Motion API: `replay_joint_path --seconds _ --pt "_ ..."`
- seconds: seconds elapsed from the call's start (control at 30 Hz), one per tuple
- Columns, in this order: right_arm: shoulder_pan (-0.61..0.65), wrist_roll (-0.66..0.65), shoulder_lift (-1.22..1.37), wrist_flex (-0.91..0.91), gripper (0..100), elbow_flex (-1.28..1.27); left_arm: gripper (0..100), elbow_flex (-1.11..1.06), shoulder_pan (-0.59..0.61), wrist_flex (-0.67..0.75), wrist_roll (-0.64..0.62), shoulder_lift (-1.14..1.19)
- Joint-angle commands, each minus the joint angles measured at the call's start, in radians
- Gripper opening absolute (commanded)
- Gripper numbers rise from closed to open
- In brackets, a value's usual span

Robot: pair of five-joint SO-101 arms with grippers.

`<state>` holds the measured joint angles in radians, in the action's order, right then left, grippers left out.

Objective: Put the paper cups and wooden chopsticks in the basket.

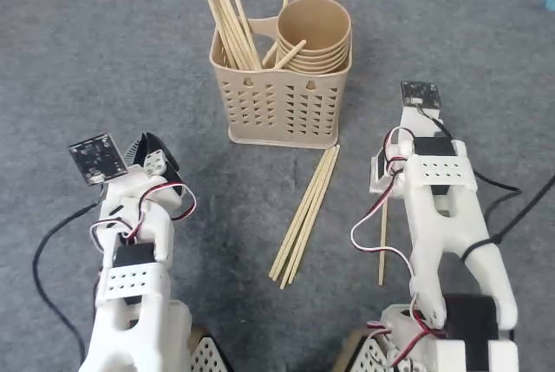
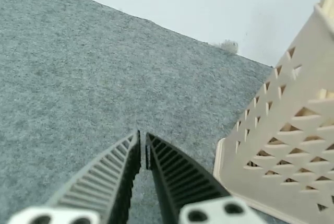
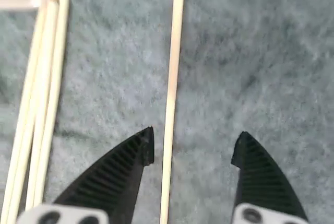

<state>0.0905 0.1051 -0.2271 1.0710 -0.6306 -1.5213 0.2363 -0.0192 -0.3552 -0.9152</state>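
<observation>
Brown paper cups (image 1: 314,29) and some wooden chopsticks (image 1: 230,16) stand in the beige perforated basket (image 1: 282,112); a chopstick bundle (image 1: 305,216) and one single chopstick (image 3: 172,78) remain on the grey desk (image 1: 104,60), right tool (image 3: 195,132) released astride it, left tool (image 2: 142,134) clenched empty

Bright, even lighting from overhead, from a diffuse source. Soft, short shadows only: thin dark band under near edge of basket (image 1: 282,103), faint lines beside loose chopsticks (image 1: 305,216) on mat (image 1: 104,68). Cup (image 1: 314,23) interior darker than its rim. White arm shells (image 1: 442,207) bright, without hard glare. In left wrist view, pale surface (image 2: 209,4) beyond far edge of mat very bright, almost featureless. In right wrist view, light flat across mat, with no hard-edged shadows.
</observation>
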Motion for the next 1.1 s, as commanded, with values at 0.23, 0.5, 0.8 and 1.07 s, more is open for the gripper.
replay_joint_path --seconds 0.23,0.5,0.8,1.07 --pt "0.008 -0.005 0.022 -0.395 9.5 0.002 1 0.005 0.0 0.026 0.003 -0.025" --pt "0.002 -0.011 0.329 -0.509 9.1 0.061 1 0.005 -0.002 0.026 0.003 -0.025" --pt "-0.004 -0.012 0.412 -0.483 7.7 0.117 1 0.005 -0.003 0.026 0.003 -0.025" --pt "-0.01 -0.006 0.367 -0.394 0.8 0.12 1 0.005 -0.003 0.026 0.003 -0.025"
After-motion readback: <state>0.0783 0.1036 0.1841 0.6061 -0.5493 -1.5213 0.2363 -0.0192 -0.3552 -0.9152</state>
